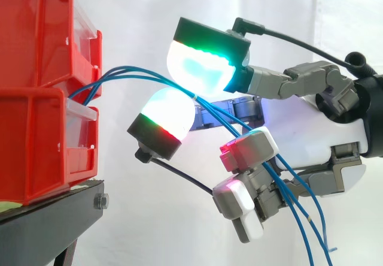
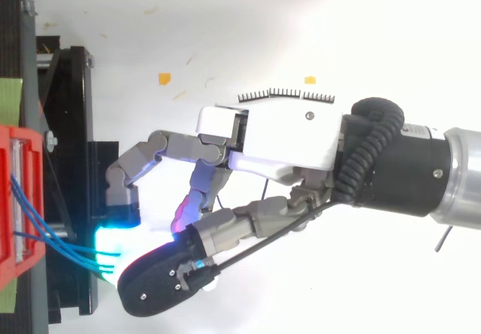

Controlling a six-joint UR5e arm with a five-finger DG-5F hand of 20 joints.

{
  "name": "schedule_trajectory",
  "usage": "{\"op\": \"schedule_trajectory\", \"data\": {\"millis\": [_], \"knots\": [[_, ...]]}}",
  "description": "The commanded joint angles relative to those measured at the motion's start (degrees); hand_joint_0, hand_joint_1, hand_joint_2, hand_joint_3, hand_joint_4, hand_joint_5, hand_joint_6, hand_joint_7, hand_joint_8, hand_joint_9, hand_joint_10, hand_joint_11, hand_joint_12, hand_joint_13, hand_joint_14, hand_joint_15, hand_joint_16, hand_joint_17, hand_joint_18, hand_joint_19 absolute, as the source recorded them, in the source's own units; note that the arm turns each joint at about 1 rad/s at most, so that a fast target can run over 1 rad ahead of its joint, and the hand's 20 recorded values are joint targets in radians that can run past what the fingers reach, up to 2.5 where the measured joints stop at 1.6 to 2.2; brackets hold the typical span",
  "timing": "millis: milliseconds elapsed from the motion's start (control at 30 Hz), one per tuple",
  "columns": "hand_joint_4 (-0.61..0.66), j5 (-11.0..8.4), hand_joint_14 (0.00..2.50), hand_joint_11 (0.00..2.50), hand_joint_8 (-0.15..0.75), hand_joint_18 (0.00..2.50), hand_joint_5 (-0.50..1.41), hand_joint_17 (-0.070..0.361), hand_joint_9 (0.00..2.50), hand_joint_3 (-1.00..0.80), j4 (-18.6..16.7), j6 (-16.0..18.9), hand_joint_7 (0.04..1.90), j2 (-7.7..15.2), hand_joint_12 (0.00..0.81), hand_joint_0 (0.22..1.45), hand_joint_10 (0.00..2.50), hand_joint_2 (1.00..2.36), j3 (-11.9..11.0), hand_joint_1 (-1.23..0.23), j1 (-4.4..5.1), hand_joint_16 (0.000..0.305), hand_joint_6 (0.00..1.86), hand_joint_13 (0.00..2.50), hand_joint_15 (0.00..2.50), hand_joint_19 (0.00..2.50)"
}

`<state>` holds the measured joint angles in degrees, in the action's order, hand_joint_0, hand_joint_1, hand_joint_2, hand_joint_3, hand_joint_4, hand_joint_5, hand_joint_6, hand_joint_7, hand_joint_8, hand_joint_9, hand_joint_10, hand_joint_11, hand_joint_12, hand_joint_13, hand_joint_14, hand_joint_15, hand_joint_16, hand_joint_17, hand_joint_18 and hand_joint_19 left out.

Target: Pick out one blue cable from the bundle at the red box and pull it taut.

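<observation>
Several thin blue cables [image 1: 128, 71] come out between the two stacked red bins [image 1: 36, 38] at the left, arch up, then run right and hang down past the hand [image 1: 323, 134]. The hand reaches in from the right. Two of its glowing pads [image 1: 200, 65] close from above and below on a blue cable just right of the bins, pinching it. The other cables pass over the lower pad and drop between the curled lower fingers [image 1: 245, 149]. From above, the hand [image 2: 285, 138] sits close to the red box [image 2: 15, 198], and the blue cables [image 2: 22, 206] lead into the cyan glow.
The bins rest on a black stand [image 1: 48, 224] with a bolt at its corner. The white curtain hangs behind. In the top view the black stand [image 2: 75, 123] runs down the left side, and small orange marks [image 2: 164, 78] lie on the white floor.
</observation>
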<state>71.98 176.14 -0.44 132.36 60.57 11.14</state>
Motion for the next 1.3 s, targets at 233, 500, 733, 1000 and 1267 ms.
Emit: {"op": "schedule_trajectory", "data": {"millis": [233,500,733,1000,1267], "knots": [[-0.05,0.00,0.02,0.90,0.334,0.89,-0.08,0.109,1.46,-0.18,0.0,0.0,0.94,0.0,0.344,0.59,0.04,1.02,0.0,-0.59,-0.07,0.049,0.88,1.13,0.65,0.67],[-0.03,0.00,0.02,0.89,0.359,0.95,-0.10,0.125,1.40,-0.02,0.0,0.0,0.92,0.0,0.382,0.62,0.03,1.01,0.0,-0.82,-0.07,0.055,0.91,1.13,0.64,0.64],[-0.13,0.09,0.03,0.92,0.307,0.91,-0.12,0.104,1.36,-0.13,0.0,0.0,0.95,0.0,0.339,0.67,0.03,1.02,0.1,-0.82,-0.16,0.046,0.93,1.11,0.67,0.68],[-0.31,0.09,0.03,0.93,0.275,0.95,-0.12,0.099,1.40,-0.50,0.0,0.0,1.10,0.0,0.318,0.79,0.04,1.00,0.1,-0.87,-0.16,0.044,0.94,1.13,0.67,0.69],[-0.35,0.09,0.03,0.95,0.269,0.98,-0.10,0.097,1.43,-0.50,0.0,0.0,1.15,0.0,0.318,0.80,0.04,1.00,0.1,-0.91,-0.16,0.043,0.96,1.16,0.67,0.67]]}}
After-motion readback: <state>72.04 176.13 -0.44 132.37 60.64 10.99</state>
